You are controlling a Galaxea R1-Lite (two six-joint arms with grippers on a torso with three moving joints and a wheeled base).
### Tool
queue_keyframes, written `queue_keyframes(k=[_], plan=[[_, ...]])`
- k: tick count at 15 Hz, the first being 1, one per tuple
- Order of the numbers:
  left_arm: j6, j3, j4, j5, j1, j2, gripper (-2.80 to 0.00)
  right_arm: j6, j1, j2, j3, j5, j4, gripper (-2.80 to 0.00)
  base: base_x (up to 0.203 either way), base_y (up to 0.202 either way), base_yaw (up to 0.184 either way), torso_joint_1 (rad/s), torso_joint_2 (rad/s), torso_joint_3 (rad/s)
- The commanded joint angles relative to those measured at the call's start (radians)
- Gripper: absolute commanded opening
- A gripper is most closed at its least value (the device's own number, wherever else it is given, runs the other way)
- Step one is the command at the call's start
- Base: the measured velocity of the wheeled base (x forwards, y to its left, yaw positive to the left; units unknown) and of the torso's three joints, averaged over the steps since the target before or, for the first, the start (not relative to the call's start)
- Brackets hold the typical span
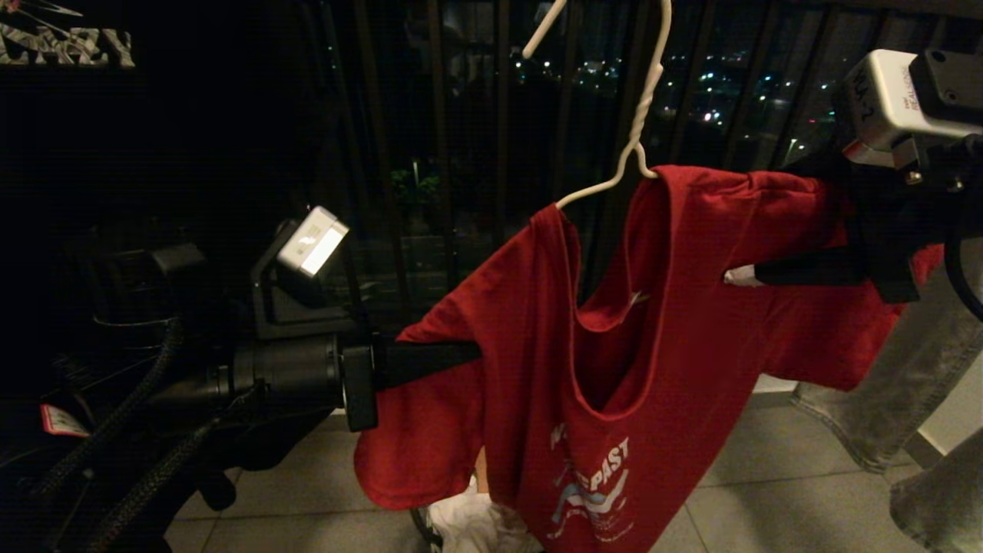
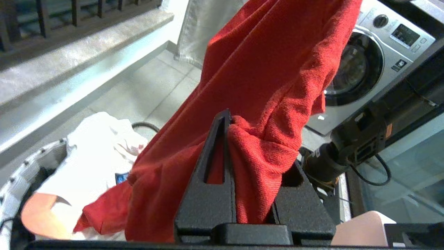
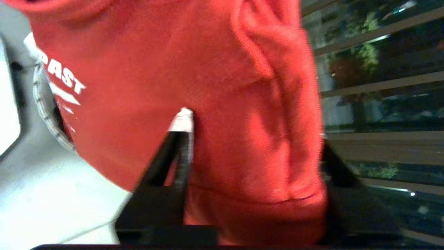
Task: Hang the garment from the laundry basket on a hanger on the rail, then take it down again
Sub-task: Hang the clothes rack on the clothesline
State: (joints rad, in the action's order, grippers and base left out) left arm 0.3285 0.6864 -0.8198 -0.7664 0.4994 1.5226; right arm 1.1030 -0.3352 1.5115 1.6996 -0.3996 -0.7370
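Flanking garment [image 1: 614, 322]: left gripper [image 1: 468, 355], right gripper [image 1: 737, 275].

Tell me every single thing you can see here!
T-shirt: one, red with white lettering, draped on the hanger.
Hanger: one, cream-white wire, both ends inside the shirt, hook bare.
Laundry basket: one, patterned rim, on the floor below.
White clothes: a heap, in the basket.
Washing machine: one, silver, behind the shirt.
Railing: dark bars, behind the hanger.
Grey trousers: far right; whether hung or worn, cannot tell.
Left hand: black, shut on the shirt.
Right hand: black, fingers either side of a shirt fold.
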Motion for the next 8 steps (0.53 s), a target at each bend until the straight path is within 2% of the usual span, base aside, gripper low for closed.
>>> queue_keyframes(k=[1,8], plan=[[0.006,-0.001,-0.005,-0.004,-0.001,0.008,-2.8,0.006,-0.009,-0.002,0.002,0.0,-0.025,-2.8,0.0,0.0,0.0,0.0,0.0,0.0],[0.012,0.021,0.001,-0.002,-0.002,0.005,-2.8,0.005,-0.051,-0.025,-0.005,0.002,-0.042,-2.8,0.0,0.0,0.0,0.0,0.0,0.0]])
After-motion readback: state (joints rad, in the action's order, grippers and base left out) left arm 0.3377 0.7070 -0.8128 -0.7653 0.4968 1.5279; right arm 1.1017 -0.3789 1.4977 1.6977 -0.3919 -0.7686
